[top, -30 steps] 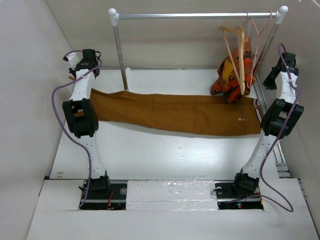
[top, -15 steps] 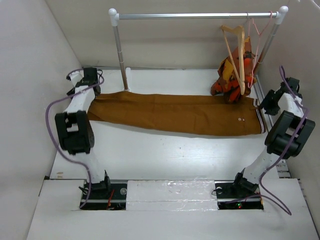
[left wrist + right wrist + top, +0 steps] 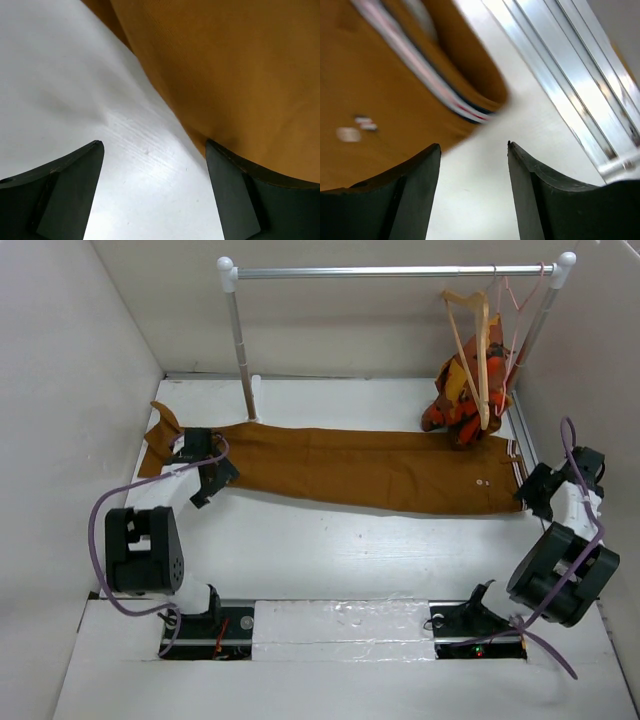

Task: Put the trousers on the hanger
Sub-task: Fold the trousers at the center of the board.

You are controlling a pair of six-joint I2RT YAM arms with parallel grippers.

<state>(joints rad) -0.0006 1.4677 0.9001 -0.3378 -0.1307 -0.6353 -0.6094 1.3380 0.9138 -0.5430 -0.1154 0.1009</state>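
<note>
The rust-brown trousers [image 3: 370, 465] lie flat across the table, leg ends at the far left and striped waistband [image 3: 422, 67] at the right. The pale wooden hanger [image 3: 475, 345] hangs by its hook from the rail at the back right, away from both arms. My left gripper [image 3: 214, 482] is low at the near edge of the legs. It stands open [image 3: 154, 150] with bare table between its fingers and cloth [image 3: 225, 65] just beyond. My right gripper [image 3: 531, 492] is beside the waistband corner, open [image 3: 474, 146] over white table, with nothing in it.
A metal clothes rail [image 3: 390, 272] on a post [image 3: 243, 350] spans the back. An orange-red patterned garment [image 3: 458, 395] and a thin pink wire hanger [image 3: 520, 300] hang beside the wooden hanger. An aluminium track [image 3: 580, 85] runs along the right edge. Walls close in both sides.
Both grippers have opened from shut and both arms have swung down and toward the near side. The trousers' leg ends at the far left are now uncovered.
</note>
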